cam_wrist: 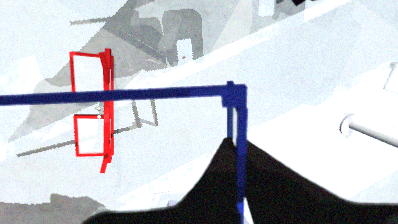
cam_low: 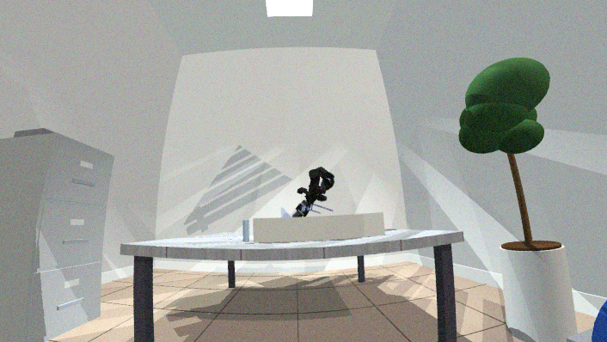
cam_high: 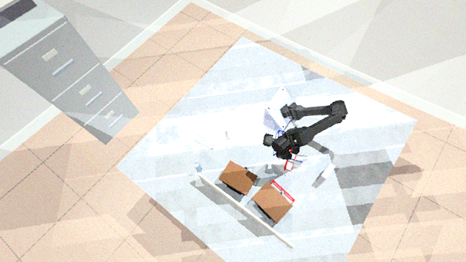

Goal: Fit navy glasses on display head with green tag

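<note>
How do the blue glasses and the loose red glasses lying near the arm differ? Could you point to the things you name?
The blue glasses [cam_high: 280,131] [cam_wrist: 165,93] are held up off the table in the gripper [cam_wrist: 233,144], while the loose red glasses [cam_high: 289,165] [cam_wrist: 108,110] lie on the table with nothing gripping them. The blue pair's frame is dark navy; the red pair's is bright red. Both have thin, angular frames.

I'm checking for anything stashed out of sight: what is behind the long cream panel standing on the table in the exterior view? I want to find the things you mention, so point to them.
Above the panel [cam_high: 246,211] [cam_low: 318,228] rises the black arm [cam_high: 317,128] [cam_low: 320,182]. From the top, two brown-topped heads stand behind it; the exterior view hides them.
</note>
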Robot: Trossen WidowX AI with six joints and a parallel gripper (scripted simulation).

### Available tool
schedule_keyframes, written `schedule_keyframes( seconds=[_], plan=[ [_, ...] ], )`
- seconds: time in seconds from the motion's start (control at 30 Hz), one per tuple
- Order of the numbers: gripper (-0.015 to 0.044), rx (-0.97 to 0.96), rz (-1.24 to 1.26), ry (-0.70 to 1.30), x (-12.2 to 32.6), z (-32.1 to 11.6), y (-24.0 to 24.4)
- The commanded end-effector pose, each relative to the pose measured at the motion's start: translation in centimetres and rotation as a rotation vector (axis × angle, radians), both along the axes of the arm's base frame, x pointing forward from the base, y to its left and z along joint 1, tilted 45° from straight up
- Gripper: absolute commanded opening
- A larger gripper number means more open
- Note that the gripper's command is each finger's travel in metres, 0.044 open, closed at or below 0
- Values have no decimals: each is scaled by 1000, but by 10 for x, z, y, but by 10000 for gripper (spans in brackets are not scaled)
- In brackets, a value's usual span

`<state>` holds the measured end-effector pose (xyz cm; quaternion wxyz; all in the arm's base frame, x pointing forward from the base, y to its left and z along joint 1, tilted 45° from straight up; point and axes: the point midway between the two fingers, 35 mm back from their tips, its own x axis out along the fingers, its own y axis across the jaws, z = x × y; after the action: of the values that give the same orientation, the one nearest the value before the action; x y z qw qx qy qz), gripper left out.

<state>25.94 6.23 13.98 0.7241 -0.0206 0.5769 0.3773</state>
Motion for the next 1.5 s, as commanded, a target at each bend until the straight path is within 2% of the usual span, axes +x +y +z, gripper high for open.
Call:
schedule_keyframes(
  seconds=[0.0, 0.73, 1.47],
  plan=[
    [0, -18, -122, 50, -13, 7, 3],
    [0, 16, -724, 197, -57, 42, 9],
    [0, 224, -1314, 351, -103, 62, 7]
  ],
)
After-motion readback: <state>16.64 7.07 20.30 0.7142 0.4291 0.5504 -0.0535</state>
